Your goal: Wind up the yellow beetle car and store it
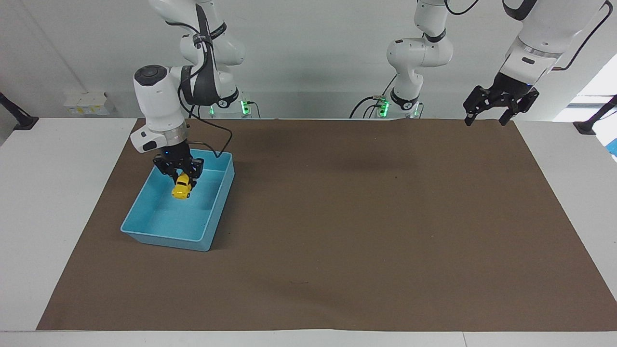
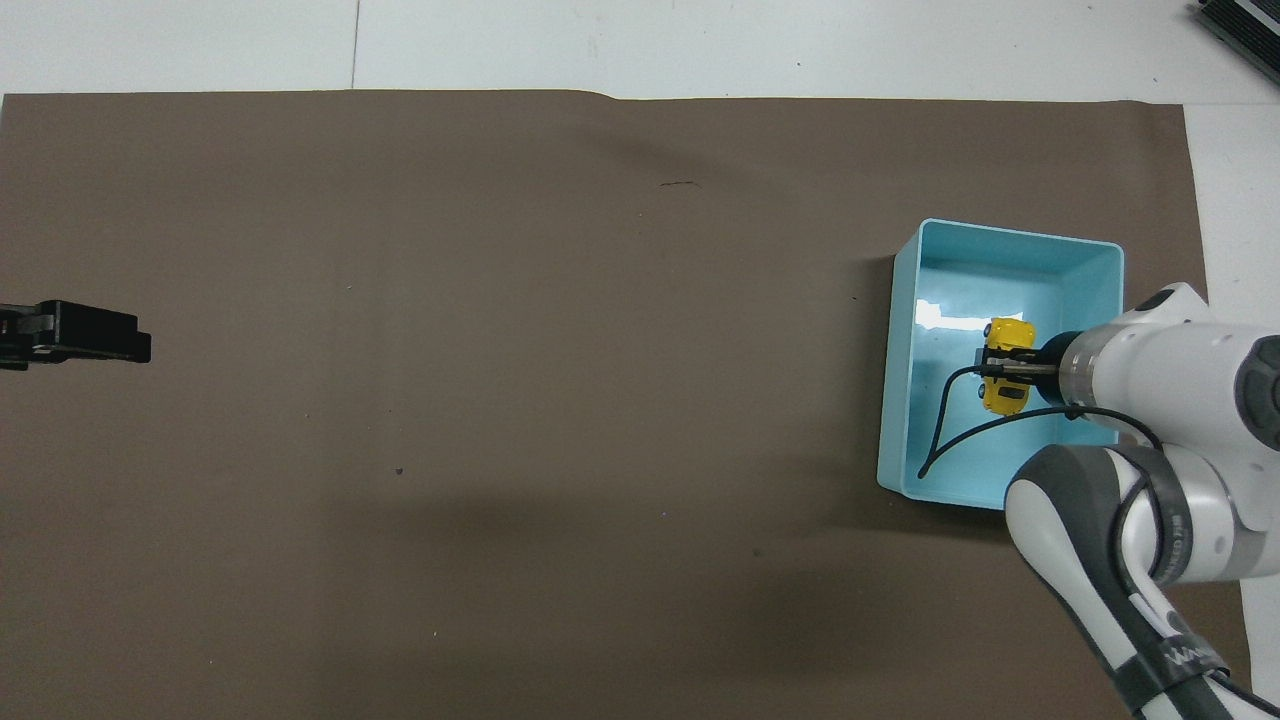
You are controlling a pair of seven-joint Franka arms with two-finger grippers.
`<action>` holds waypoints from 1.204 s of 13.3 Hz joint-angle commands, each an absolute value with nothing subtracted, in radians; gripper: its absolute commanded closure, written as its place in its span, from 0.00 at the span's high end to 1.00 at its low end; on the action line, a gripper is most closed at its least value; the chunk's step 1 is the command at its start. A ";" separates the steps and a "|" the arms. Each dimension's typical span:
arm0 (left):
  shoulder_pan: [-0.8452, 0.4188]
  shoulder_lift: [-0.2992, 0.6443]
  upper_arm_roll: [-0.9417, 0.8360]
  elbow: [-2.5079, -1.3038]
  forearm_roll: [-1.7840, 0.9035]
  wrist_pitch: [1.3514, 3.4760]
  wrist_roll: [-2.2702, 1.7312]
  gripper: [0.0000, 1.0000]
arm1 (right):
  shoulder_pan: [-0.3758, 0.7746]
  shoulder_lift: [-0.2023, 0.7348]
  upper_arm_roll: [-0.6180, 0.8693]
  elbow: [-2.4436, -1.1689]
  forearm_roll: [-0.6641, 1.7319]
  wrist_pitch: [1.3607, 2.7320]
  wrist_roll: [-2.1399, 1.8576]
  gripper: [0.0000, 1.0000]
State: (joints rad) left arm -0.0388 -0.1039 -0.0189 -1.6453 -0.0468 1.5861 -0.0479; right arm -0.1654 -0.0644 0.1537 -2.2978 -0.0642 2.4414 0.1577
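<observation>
Brown-matted bench (image 1: 366,231), light-blue plastic bin (image 1: 144,230) toward right arm's end. Right end effector (image 1: 181,179), pinching tiny yellow beetle car (image 1: 181,187), low over bin's floor: best lowered until wheels touch, then released. Left end effector (image 1: 490,107) spread, waiting over mat's side edge.

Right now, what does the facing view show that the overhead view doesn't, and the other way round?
Only the facing view shows both arms' bases, the whole left hand open in the air over the mat's side edge, and the yellow beetle car hanging above the blue bin's floor. Only the overhead view shows the car's roof from above, centred over the bin. Both show the right hand shut on the car over the bin, and the brown mat.
</observation>
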 commanded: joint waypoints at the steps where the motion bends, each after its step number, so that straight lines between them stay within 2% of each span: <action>1: -0.029 -0.127 -0.021 -1.671 -0.060 1.580 -0.034 1.00 | -0.205 -0.084 0.163 -2.402 -0.037 2.557 0.082 0.00; 7: -0.023 -0.124 -0.021 -1.658 -0.051 1.548 -0.034 1.00 | -0.212 -0.042 0.163 -2.509 -0.015 2.690 0.068 0.00; 10: -0.023 -0.124 -0.021 -1.657 -0.052 1.542 -0.037 1.00 | -0.212 -0.037 0.163 -2.513 -0.015 2.692 0.022 0.00; 11: -0.021 -0.124 -0.021 -1.657 -0.052 1.542 -0.037 1.00 | -0.210 -0.037 0.163 -2.513 -0.015 2.686 0.021 0.08; 12: -0.021 -0.124 -0.021 -1.657 -0.052 1.542 -0.037 1.00 | -0.210 -0.037 0.163 -2.511 -0.014 2.686 0.028 0.51; 13: -0.021 -0.124 -0.021 -1.657 -0.052 1.542 -0.037 1.00 | -0.210 -0.034 0.163 -2.508 -0.014 2.686 0.028 1.00; 16: -0.023 -0.124 -0.021 -1.657 -0.052 1.542 -0.037 1.00 | -0.207 -0.038 0.163 -2.464 -0.014 2.633 0.023 1.00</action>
